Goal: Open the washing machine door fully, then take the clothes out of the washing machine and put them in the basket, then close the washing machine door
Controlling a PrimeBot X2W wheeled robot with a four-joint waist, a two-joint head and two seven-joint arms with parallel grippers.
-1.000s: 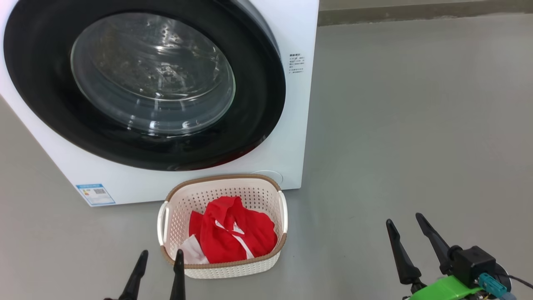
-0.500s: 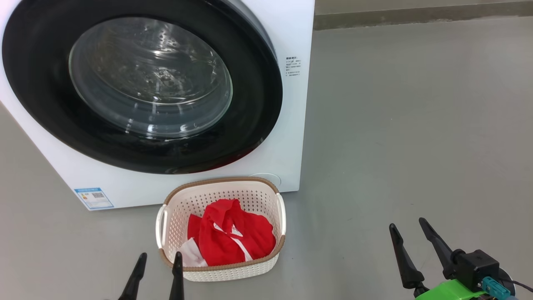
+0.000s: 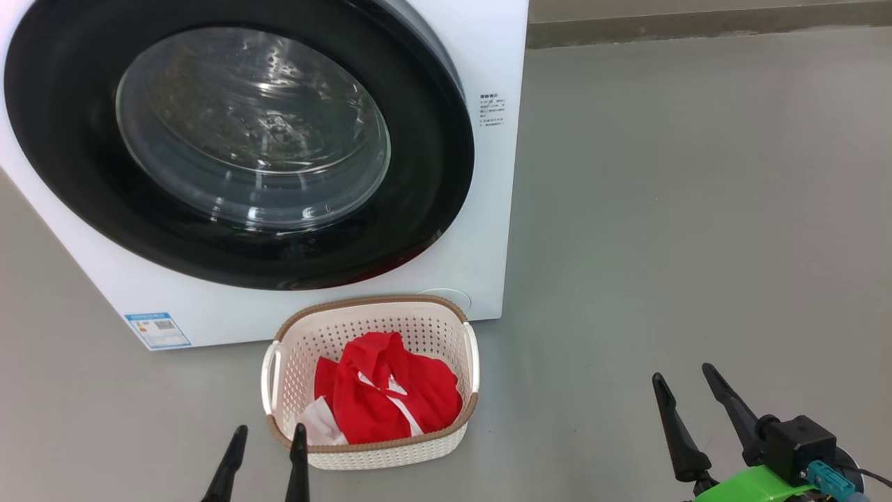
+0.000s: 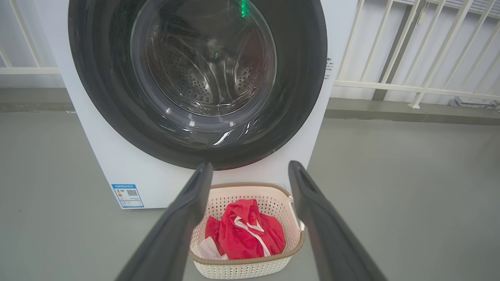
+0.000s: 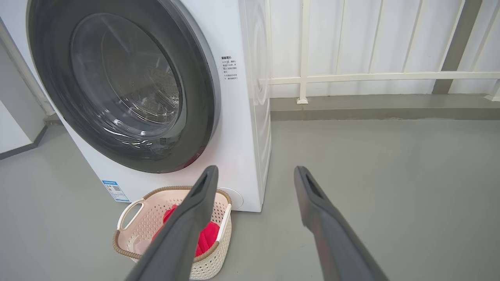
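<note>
Two pincers spread wide and holding nothing along the bottom edge of the head view. Left pincer [image 3: 270,429] at lower left, one fingertip overlapping the near left corner of the basket [image 3: 383,457] in the picture, contact impossible to judge. Right pincer [image 3: 682,371] at lower right, above bare grey floor [image 3: 697,209], well apart from the basket. Green bracket [image 3: 746,484] and black block [image 3: 798,439] behind the right pincer's fingers, at the frame's lower right corner.

Filling the upper left of the frame, the washing machine [image 3: 498,209], white, with the washing machine door [image 3: 251,132] closed against its front: broad glossy black rim, bulging clear glass. Perforated steel drum [image 4: 203,74] dimly visible through that glass in the left wrist view. Blue label [image 3: 157,330] at the cabinet's lower left corner; small printed notice [image 3: 492,108] just right of the door.

At bottom centre, directly in front of the machine, the basket on the floor, cream and perforated, with a brown woven-look rim. Inside it the clothes [image 3: 390,397]: a bright red heap with white trim, a white cloth [image 3: 324,425] tucked at its left.

In the left wrist view, basket and clothes framed between the two dark fingers. In the right wrist view, white railing [image 5: 383,76] across the upper right, beyond the machine.
</note>
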